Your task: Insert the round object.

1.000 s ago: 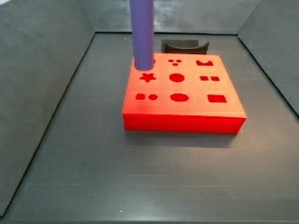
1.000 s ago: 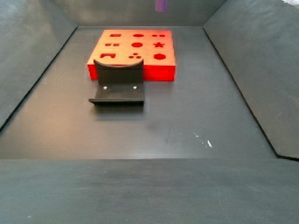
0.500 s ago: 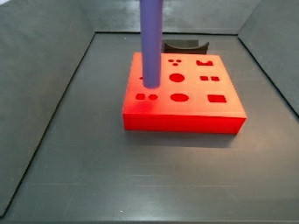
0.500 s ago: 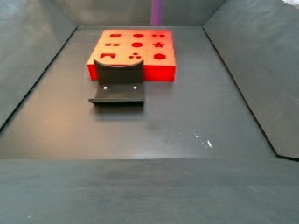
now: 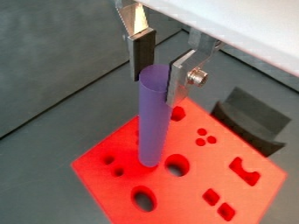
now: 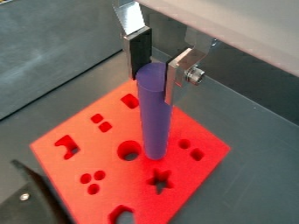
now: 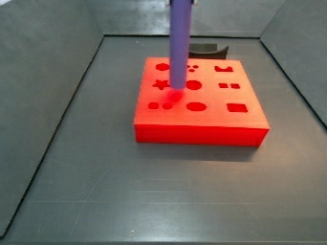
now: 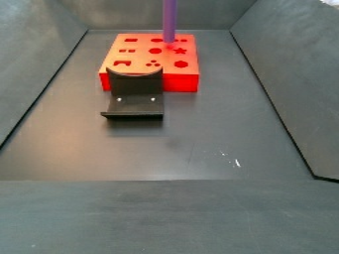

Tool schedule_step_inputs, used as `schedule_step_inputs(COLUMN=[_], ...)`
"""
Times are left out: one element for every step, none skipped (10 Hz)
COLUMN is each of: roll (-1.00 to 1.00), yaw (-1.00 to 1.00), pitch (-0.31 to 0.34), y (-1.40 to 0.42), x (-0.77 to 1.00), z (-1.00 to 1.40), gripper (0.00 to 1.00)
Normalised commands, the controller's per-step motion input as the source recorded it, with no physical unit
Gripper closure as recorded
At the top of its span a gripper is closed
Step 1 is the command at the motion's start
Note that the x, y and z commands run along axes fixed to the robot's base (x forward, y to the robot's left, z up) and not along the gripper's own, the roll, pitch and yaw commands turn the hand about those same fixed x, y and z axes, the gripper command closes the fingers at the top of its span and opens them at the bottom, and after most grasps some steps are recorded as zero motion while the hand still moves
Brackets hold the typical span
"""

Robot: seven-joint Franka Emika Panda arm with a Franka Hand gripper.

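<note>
Gripping the round object (image 5: pixel 152 118) near its top: in both wrist views the gripper (image 5: pixel 160 63) has its silver plates clamped on either side of the peg. Peg is a long, slim, smooth purple cylinder, upright, plain flat top face. In a wrist view its lower end sits over the red block (image 5: pixel 251 197), just beside a round hole (image 5: pixel 177 164); cannot tell if it touches the surface.

In a wrist view (image 6: pixel 156 118) same picture: peg hangs above the block's middle, round hole (image 6: pixel 129 153) just beside its tip, star hole (image 6: pixel 160 181) near. Dark grey holder (image 6: pixel 33 197) at the block's near left side.

In a side view the peg (image 7: pixel 181 43) stands vertical over the block's top face (image 7: pixel 243 126), lower end near the block's left-centre holes. Gripper itself mostly out of frame here. Bare grey floor (image 7: pixel 153 191) all round the block, walls well apart from it.

In a side view (image 8: pixel 171 18) the peg drops in from the top edge over the block (image 8: pixel 146 74). Holder (image 8: pixel 133 99) touches the block's near edge; wide open floor in front.
</note>
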Motion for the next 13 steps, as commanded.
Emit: schedule_step_inputs(roll=[0.04,0.09,0.14,0.13,0.09,0.07,0.12,0.11,0.13,0.14,0.14,0.21,0.23], yaw=[0.00,0.00,0.01,0.00,0.01,0.02,0.02,0.00,0.00,0.00,0.00,0.03,0.03], pitch=[0.049,0.059,0.069,0.087,0.079,0.041,0.026,0.001,0.007,0.006,0.004,0.019,0.014], y=[0.22,0.21,0.13,0.25,0.14,0.03,0.04,0.00,0.00,0.00,-0.04,-0.23,-0.11], x=[0.46,0.36,0.43,0.46,0.33,0.27,0.12,0.00,0.09,0.05,0.00,0.00,0.07], z=[-0.23,-0.21,-0.17,-0.01,0.00,-0.07,-0.13,-0.16,-0.18,-0.21,-0.21,-0.13,-0.21], gripper=[1.00,1.00,1.00,1.00,1.00,1.00,1.00,1.00,1.00,1.00,1.00,1.00,1.00])
